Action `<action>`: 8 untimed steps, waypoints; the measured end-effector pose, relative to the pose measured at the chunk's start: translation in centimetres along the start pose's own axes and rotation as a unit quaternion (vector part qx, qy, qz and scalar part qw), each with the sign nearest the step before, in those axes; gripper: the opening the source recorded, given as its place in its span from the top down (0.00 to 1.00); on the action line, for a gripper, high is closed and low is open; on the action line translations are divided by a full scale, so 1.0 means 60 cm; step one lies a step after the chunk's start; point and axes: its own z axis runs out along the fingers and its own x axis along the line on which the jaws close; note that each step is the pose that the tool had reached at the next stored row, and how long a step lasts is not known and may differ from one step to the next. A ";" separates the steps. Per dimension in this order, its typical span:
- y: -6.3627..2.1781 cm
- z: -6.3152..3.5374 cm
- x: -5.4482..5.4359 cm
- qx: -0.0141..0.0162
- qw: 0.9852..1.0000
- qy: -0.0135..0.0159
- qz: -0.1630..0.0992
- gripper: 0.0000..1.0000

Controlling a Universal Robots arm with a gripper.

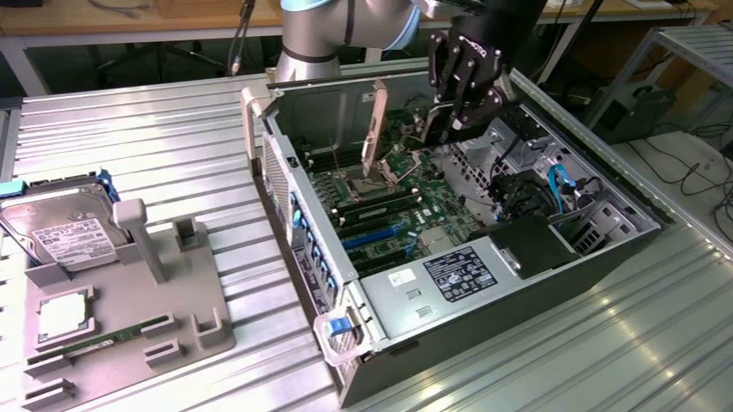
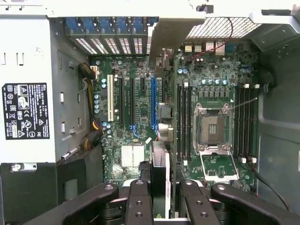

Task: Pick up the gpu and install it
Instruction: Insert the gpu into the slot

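The gpu [image 1: 401, 129] is a dark card standing on edge above the motherboard [image 1: 384, 219] inside the open computer case [image 1: 527, 283]. Its pale bracket strip [image 1: 372, 129] points toward the case's rear wall. My gripper [image 1: 445, 127] reaches down into the case from above and is shut on the card's upper edge. In the wrist view the gpu [image 2: 161, 164] appears edge-on between my black fingers [image 2: 139, 199], hanging over the expansion slots beside the blue slot [image 2: 153, 103], with its bracket [image 2: 171, 37] at the slotted rear panel. I cannot tell whether the card's edge touches a slot.
A grey fixture tray [image 1: 126, 292] lies at the exterior view's left with a silver hard drive [image 1: 63, 227], a processor chip [image 1: 63, 313] and a green memory stick [image 1: 98, 341]. Inside the case are the processor socket [image 2: 213, 129], memory slots [image 2: 243, 119], cables and the power supply [image 2: 28, 110].
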 end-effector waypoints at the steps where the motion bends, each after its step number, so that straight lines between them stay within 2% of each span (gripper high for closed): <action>1: 0.000 0.001 0.000 0.000 1.000 0.000 0.000 0.72; 8: 0.000 0.009 0.000 0.001 1.000 0.000 0.000 0.72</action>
